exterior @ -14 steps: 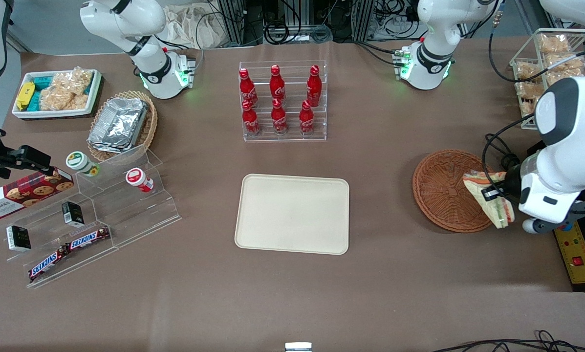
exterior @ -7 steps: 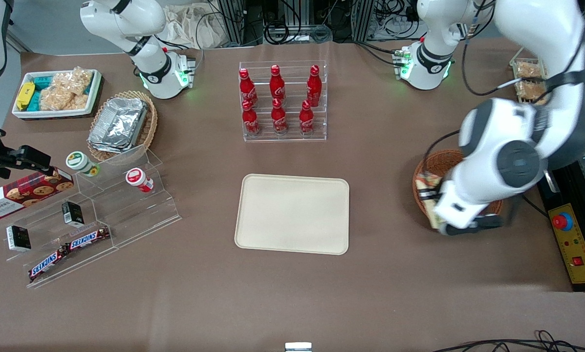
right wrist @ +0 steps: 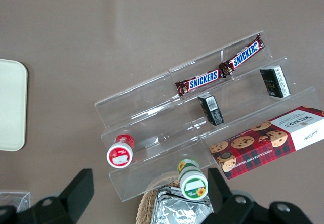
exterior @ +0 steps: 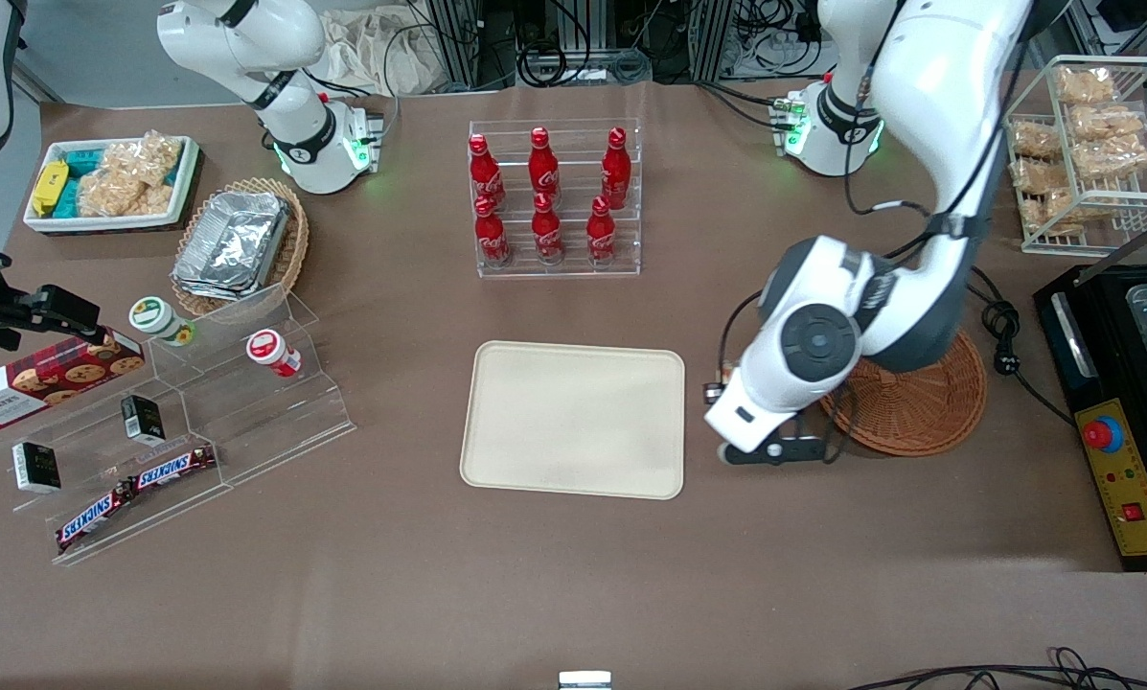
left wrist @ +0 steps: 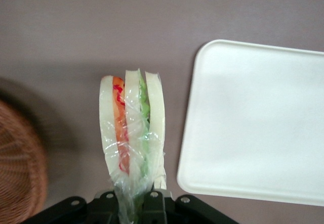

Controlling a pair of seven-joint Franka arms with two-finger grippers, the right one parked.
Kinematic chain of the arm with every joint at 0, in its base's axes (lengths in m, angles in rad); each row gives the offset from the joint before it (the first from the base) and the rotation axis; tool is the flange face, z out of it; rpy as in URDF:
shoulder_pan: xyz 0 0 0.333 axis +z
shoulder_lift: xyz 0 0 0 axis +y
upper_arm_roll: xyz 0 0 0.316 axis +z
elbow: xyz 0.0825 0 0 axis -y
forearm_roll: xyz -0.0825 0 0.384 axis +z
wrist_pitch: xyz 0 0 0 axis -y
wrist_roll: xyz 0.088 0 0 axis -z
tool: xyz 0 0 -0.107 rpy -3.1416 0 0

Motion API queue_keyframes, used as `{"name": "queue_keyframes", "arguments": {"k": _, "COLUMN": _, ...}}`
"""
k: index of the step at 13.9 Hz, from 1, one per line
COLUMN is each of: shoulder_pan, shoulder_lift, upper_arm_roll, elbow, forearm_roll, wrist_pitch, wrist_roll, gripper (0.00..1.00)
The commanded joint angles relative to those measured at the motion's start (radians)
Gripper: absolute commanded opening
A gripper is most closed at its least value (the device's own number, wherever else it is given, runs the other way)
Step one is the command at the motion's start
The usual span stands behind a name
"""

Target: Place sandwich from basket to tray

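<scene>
Sandwich (left wrist: pixel 132 128): plastic-wrapped wedge, pale bread with orange-red and green filling, pinched at its narrow end by the gripper (left wrist: pixel 135 204); it hangs over bare table between basket and tray, inside neither
Gripper: fingers pressed onto the sandwich's wrapped tip; in the front view it sits under the left arm's wrist, just beside the tray's short edge
Basket (exterior: pixel 918 407): round reddish-brown wicker, partly covered by the arm; the visible part holds nothing
Tray (exterior: pixel 573 419): cream, rounded corners, nothing on it
Bottle rack (exterior: pixel 556 196): clear acrylic, six red cola bottles in two rows, farther from the front camera than the tray
Wire rack (exterior: pixel 1090 153): white, holds clear-bagged beige snacks
Tan basket (exterior: pixel 290 244): holds stacked foil containers
White bin (exterior: pixel 108 182): snack packets inside
</scene>
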Motion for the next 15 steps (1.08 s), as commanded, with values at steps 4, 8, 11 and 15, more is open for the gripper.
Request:
{"name": "queue_keyframes", "arguments": {"k": 4, "shoulder_pan": -0.09, "shoulder_lift": 0.116, "upper_arm_roll": 0.01, "elbow": 0.037, "forearm_roll": 0.001, "wrist_pitch": 0.121, "wrist_roll": -0.03, "gripper": 0.14}}
{"name": "queue_keyframes", "arguments": {"k": 8, "shoulder_pan": -0.125, "shoulder_lift": 0.164, "upper_arm_roll": 0.01, "elbow": 0.034, "forearm_roll": 0.002, "wrist_pitch": 0.211, "wrist_roll": -0.053, "gripper": 0.16}}
{"name": "queue_keyframes", "arguments": {"k": 11, "shoulder_pan": -0.142, "shoulder_lift": 0.193, "upper_arm_roll": 0.01, "elbow": 0.03, "forearm_roll": 0.002, "wrist_pitch": 0.276, "wrist_roll": -0.063, "gripper": 0.28}}
{"name": "queue_keyframes", "arguments": {"k": 15, "shoulder_pan": -0.135, "shoulder_lift": 0.195, "upper_arm_roll": 0.01, "elbow": 0.014, "forearm_roll": -0.001, "wrist_pitch": 0.268, "wrist_roll": -0.063, "gripper": 0.99}}
